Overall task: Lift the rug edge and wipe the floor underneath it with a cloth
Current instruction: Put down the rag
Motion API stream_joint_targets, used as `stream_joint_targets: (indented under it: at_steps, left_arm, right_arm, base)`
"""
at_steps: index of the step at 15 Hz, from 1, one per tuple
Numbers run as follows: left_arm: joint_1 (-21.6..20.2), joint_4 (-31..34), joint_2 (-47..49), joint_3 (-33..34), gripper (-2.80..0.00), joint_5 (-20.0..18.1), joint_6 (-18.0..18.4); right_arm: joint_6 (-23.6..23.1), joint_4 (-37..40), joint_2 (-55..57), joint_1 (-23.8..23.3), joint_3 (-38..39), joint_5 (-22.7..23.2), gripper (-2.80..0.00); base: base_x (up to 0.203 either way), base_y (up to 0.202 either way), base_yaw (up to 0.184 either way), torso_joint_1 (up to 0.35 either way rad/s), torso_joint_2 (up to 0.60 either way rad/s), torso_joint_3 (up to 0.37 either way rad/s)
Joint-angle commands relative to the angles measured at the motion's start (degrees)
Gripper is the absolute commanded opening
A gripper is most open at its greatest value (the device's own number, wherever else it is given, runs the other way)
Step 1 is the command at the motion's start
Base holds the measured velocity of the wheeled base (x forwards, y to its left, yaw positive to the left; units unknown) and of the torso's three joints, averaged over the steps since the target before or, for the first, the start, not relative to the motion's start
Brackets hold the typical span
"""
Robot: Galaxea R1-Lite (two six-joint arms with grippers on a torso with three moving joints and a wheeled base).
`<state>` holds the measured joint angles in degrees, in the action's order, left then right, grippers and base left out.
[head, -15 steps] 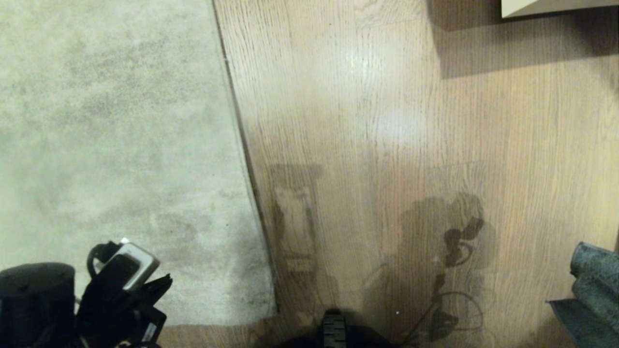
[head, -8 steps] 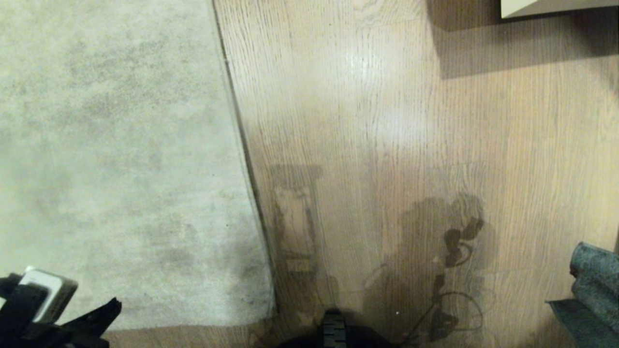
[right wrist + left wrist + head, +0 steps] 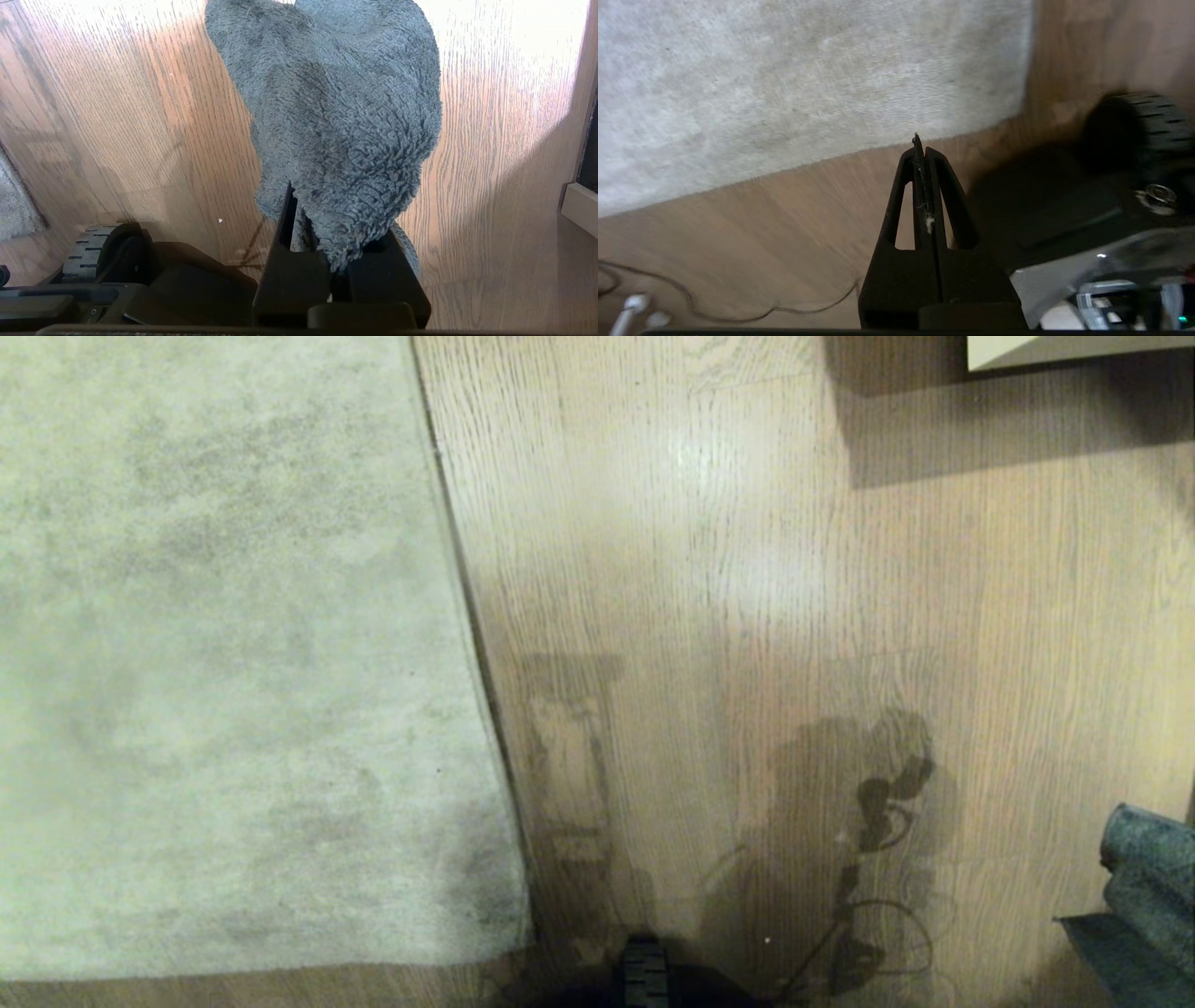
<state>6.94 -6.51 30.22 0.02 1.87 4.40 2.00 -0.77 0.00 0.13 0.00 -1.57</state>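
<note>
The pale grey-beige rug (image 3: 215, 644) lies flat on the left, and the rug edge (image 3: 470, 616) runs down to a square corner near my base. Wood-grain floor (image 3: 747, 569) fills the right. In the left wrist view my left gripper (image 3: 920, 145) is shut and empty, with a bit of white lint between the fingers. It hovers over bare floor (image 3: 738, 219), just short of the rug edge (image 3: 822, 158). My right gripper (image 3: 322, 210) is shut on the dark teal-grey cloth (image 3: 336, 116), which bunches over its fingers. The cloth (image 3: 1150, 887) also shows at the head view's lower right.
A pale piece of furniture (image 3: 1074, 350) casts a shadow at the far right. My base's wheel (image 3: 644, 975) sits by the rug corner. A thin cable (image 3: 738, 316) lies on the floor near the left gripper. A skirting edge (image 3: 579, 207) is beside the cloth.
My left arm has drawn back from the rug's near left part and left the head view. The rug, the cloth and the right arm have not moved.
</note>
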Motion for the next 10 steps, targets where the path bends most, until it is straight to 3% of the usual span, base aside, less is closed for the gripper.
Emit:
stream_joint_targets:
  at_steps: [1, 4, 10]
  left_arm:
    - [-2.24, 5.21, -11.78, -0.04, -2.8, -1.76, -0.13]
    - [-5.74, 7.05, -16.91, -0.1, -2.8, -2.61, -1.21]
    - [-7.01, 7.31, -26.07, -0.14, -2.8, -2.72, -2.4]
  right_arm:
    - [0.02, -0.02, 0.0, 0.04, 0.0, -0.01, -2.8]
    - [0.02, -0.02, 0.0, 0.04, 0.0, -0.01, -2.8]
    - [0.02, -0.02, 0.09, 0.04, 0.0, -0.01, -2.8]
  base:
    - [0.0, 0.0, 0.0, 0.0, 0.0, 0.0]
    - [0.0, 0.0, 0.0, 0.0, 0.0, 0.0]
    - [0.0, 0.0, 0.0, 0.0, 0.0, 0.0]
